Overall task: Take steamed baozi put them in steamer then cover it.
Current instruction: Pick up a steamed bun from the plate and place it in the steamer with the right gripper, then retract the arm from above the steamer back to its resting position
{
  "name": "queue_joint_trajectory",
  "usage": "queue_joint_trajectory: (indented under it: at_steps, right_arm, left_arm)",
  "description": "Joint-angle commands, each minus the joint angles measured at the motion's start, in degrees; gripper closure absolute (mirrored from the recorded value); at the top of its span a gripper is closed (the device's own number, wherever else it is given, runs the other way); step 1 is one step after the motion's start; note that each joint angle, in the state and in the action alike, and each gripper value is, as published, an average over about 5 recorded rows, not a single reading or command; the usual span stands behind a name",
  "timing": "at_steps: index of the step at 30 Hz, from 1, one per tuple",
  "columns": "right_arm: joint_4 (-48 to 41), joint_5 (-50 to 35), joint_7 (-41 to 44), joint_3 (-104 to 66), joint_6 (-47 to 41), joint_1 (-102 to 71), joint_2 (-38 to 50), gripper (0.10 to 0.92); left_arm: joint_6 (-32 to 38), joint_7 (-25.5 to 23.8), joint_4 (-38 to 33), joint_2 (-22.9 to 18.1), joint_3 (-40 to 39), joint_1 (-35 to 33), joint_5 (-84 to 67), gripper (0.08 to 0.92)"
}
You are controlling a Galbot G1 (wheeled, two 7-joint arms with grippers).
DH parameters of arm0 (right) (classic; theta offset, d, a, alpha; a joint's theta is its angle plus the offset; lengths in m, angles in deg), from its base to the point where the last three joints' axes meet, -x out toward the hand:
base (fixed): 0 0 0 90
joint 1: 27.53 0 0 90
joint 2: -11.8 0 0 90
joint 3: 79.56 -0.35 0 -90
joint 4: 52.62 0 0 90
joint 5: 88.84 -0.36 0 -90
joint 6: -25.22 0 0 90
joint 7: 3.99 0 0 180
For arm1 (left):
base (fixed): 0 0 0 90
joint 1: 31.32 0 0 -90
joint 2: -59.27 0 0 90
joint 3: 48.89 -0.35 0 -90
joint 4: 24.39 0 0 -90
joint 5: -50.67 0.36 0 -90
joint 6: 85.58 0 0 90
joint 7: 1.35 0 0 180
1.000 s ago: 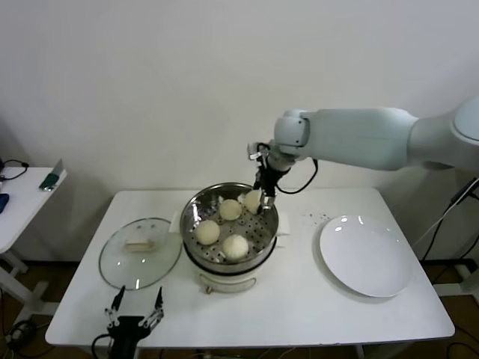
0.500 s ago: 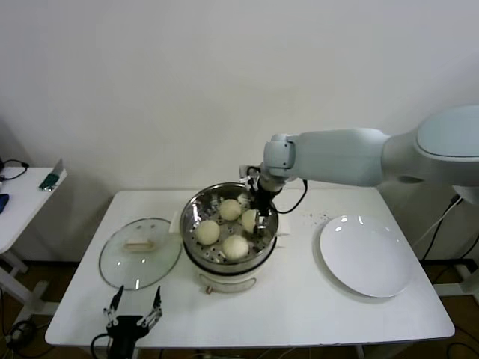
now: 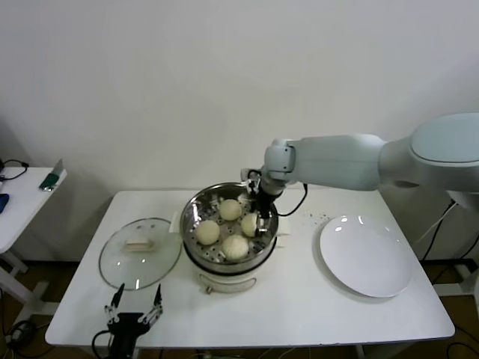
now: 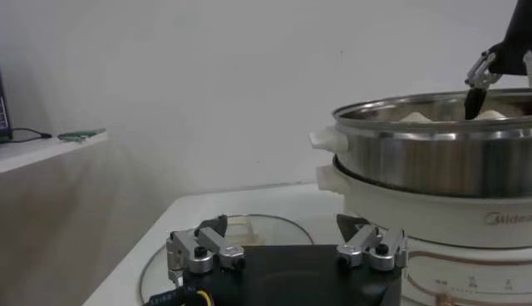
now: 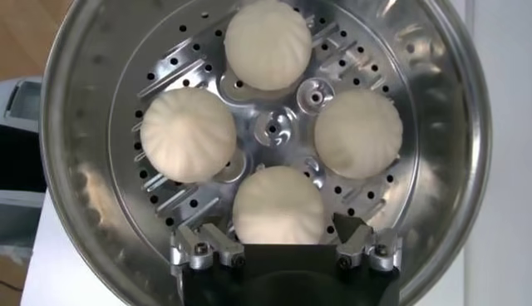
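All four buns (image 5: 277, 205) sit in the steamer (image 3: 230, 224). My right gripper (image 3: 257, 221) is down in the basket at its 3 o'clock side, jaws spread either side of the nearest bun, gripping nothing. Risk: dough may stick to a fingertip (image 5: 352, 229) and the bun could lift or roll as I withdraw. Lid (image 3: 140, 252) lies at the steamer's 9 o'clock; the glass may slip when gripped. Left gripper (image 3: 134, 317) is idle and open at 6 o'clock of the lid.
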Motion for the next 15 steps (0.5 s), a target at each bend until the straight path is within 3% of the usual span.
queue_joint_trajectory:
  at_steps: [1, 10, 15]
  right_arm:
    - [2.5, 0.5, 2.4, -1.2, 0.4, 3.8, 3.1, 0.203]
    - [8.5, 3.9, -0.5, -10.2, 3.2, 6.2, 16.9, 0.203]
    - [13.2, 5.1, -10.0, -14.5, 9.3, 4.7, 25.1, 0.203]
  left_arm:
    - [0.0, 0.1, 0.2, 0.0, 0.2, 0.2, 0.0, 0.177]
    - [-0.2, 0.4, 0.1, -0.4, 0.8, 0.3, 0.6, 0.177]
    - [-0.2, 0.4, 0.1, -0.6, 1.3, 0.4, 1.0, 0.177]
